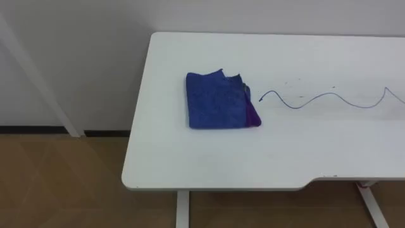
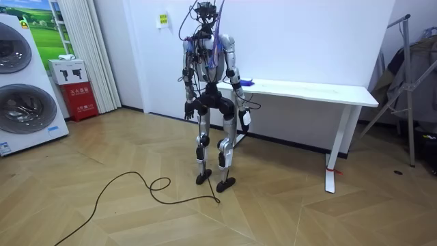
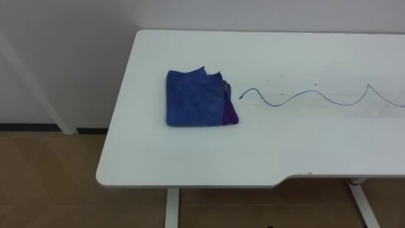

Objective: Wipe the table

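Cloth first: where does it lie?

On the white table (image 1: 209, 158), about midway across the eye view and a little above the middle. The blue cloth (image 1: 218, 101) is folded into a rough square and lies flat. A purple layer (image 1: 252, 115) shows along its right edge, and its upper right corner looks ragged.

And the mark to be wiped?

A thin blue pen line (image 1: 329, 96) starts just beside the cloth's right edge and waves off to the right edge of the frame. The two are close, but I cannot tell if they touch.

What of the hands?

In the room view the robot stands upright before the table's end at the picture's left. Its left hand (image 2: 188, 113) hangs low at its side, and so does its right hand (image 2: 244, 120). They are too small there to say how open they are. Neither has the cloth, since that lies untouched on the table, so I judge the wiping not yet begun.

How will the cloth handle?

It looks soft, light and limp. The folds would likely slip apart if it were lifted by one corner. I would press down flat on the middle of the square, or pinch through all layers at the right edge. On the smooth top it should slide easily — firm downward pressure is probably needed so that it rubs the line and does not just skate over it.
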`<state>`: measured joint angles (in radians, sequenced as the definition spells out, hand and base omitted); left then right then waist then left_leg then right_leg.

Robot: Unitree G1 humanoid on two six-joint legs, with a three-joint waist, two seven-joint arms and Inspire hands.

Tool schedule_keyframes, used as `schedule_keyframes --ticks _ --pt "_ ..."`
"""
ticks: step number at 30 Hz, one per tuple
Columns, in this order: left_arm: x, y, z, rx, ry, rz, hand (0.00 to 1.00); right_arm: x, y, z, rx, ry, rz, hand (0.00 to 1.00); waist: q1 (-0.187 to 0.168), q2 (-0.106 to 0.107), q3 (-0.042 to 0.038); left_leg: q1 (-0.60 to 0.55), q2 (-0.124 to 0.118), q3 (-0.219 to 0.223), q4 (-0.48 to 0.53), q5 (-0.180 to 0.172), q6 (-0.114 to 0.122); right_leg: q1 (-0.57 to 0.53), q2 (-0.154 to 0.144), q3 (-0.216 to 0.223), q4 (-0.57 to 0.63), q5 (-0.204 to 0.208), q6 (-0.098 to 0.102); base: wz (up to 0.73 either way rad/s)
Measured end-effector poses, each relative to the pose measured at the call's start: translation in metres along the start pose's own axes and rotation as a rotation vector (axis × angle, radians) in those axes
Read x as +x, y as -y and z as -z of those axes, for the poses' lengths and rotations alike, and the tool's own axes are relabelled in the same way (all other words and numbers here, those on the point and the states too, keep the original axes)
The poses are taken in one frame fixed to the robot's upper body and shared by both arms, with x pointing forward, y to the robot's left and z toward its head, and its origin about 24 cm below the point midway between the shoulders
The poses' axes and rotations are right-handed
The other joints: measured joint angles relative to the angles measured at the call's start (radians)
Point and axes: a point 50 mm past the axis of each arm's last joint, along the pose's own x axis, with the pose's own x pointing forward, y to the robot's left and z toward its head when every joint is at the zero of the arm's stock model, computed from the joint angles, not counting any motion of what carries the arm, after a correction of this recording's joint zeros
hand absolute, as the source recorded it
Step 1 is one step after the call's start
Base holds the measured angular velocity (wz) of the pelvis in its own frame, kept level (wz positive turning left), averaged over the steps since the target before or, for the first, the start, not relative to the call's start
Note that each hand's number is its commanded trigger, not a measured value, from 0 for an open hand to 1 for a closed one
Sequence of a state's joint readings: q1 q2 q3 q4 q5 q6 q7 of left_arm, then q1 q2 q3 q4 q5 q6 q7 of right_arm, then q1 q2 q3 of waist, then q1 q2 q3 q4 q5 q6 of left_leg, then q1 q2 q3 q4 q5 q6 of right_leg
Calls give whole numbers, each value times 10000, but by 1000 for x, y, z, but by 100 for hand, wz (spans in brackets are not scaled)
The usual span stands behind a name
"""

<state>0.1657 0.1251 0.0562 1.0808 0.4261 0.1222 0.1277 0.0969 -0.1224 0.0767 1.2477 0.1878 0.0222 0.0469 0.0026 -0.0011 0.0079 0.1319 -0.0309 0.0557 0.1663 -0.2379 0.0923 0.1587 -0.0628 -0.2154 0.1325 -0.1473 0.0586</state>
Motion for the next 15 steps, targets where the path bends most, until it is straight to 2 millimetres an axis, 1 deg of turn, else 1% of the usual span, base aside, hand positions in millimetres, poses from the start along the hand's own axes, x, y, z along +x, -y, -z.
schedule_keyframes --ticks 5,9,12,13,15 --pt "0 1 1 -37 -40 36 0 0 1 2 100 -64 -8 0 37 8 4 27 6 97 -5 0 0 -5 1 29 -4 0 0 -3" --pt "0 -1 4 -323 -181 -20 0 -1 2 7 767 -213 88 0 37 3 1 29 5 118 -16 -1 0 -13 2 26 -4 0 0 -1" --pt "-1 0 12 -544 -443 -49 0 -3 9 23 2403 -773 675 0 -10 28 -17 29 5 115 -17 -1 0 -16 6 42 -3 0 0 0" --pt "-2 0 14 -563 -518 -55 0 -3 11 26 2642 -882 806 0 -29 27 -20 30 5 113 -16 -1 0 -13 6 54 -3 0 -1 3" --pt "-2 1 20 -586 -765 -62 0 -5 15 34 3670 -1147 1235 0 -215 32 -26 23 4 53 -7 -1 0 0 6 61 6 0 -1 7"
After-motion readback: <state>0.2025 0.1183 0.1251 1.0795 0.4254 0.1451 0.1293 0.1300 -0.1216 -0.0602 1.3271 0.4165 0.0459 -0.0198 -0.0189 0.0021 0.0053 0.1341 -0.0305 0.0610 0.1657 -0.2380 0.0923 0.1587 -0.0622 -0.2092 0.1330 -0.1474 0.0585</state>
